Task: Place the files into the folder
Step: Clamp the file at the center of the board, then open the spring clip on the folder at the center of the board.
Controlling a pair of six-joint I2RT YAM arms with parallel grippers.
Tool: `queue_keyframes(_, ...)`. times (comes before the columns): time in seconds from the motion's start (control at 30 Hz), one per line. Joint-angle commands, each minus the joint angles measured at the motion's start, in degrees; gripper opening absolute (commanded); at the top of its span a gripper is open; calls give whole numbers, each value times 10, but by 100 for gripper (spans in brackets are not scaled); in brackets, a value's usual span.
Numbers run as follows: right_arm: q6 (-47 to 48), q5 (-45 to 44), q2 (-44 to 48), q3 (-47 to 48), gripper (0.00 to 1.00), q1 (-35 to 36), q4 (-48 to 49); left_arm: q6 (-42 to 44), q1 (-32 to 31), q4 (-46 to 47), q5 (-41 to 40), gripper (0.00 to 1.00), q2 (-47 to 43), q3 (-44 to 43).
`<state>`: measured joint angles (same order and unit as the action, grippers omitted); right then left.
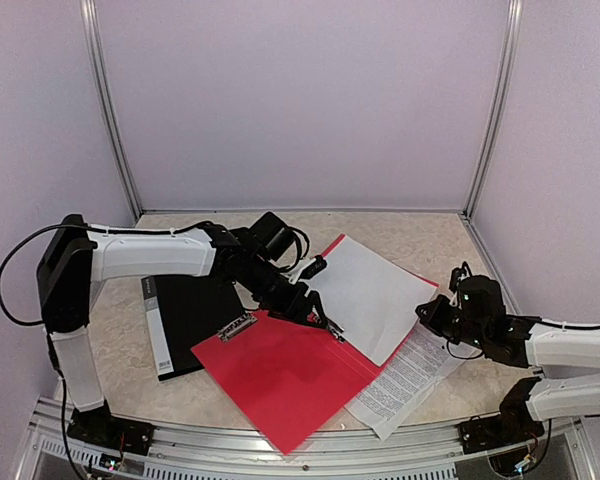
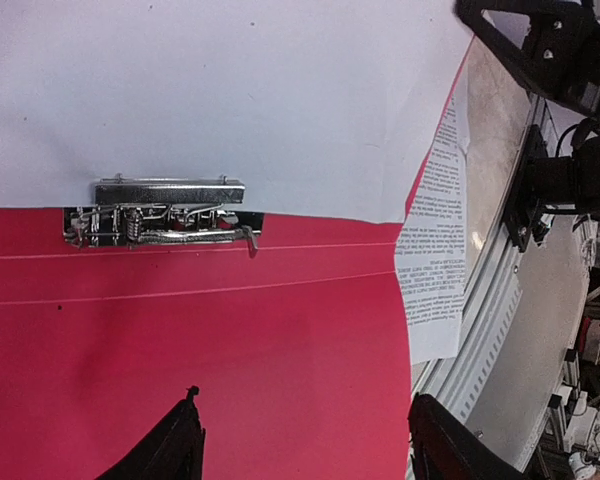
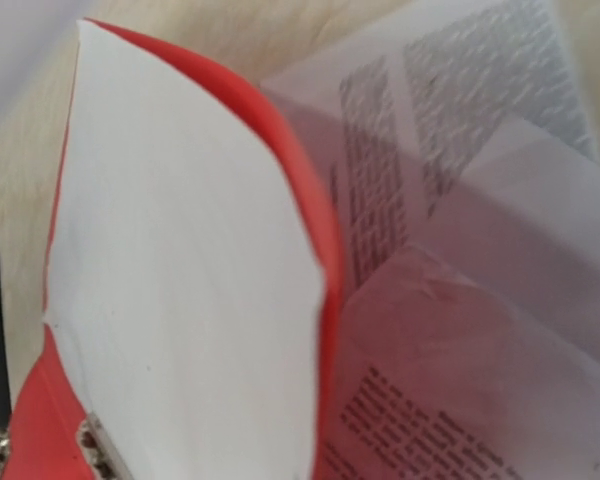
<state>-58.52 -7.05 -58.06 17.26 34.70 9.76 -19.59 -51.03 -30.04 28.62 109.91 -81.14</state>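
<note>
Jaws: left jaws wide, empty, over open red card folder (image 1: 280, 370) near its metal clip (image 2: 165, 200); right jaws cannot tell | blank white paper sheet (image 1: 365, 290) on folder, printed sheet (image 1: 405, 380) on worktop (image 1: 430, 240), partly under folder | step: loading, probably; next: slide printed sheet inside.

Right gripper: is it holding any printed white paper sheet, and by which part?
Cannot tell. The right gripper sits at the printed white sheet's far end, but its fingertips are at the blank white sheet's edge, and no view shows clearly what they hold.

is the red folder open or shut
Open. The folder lies spread flat, its inner clip bared and a white sheet on its far half.
</note>
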Motion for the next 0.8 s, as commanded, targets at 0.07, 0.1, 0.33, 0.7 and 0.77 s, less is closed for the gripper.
queue_keyframes(0.07,-35,-82,26,7,0,-2,-48,-15,9,13,-89,73,-53,33)
queue_keyframes(0.1,-29,-82,18,12,0,-2,-55,-16,14,11,-103,73,-58,40)
queue_keyframes(0.33,36,-59,-37,48,6,-2,-94,-30,79,-27,-148,73,-67,79)
queue_keyframes(0.7,97,-66,-3,84,74,-1,-206,-105,161,24,-149,71,-150,201)
queue_keyframes(0.77,107,-65,17,95,78,-1,-227,-115,165,31,-154,71,-166,218)
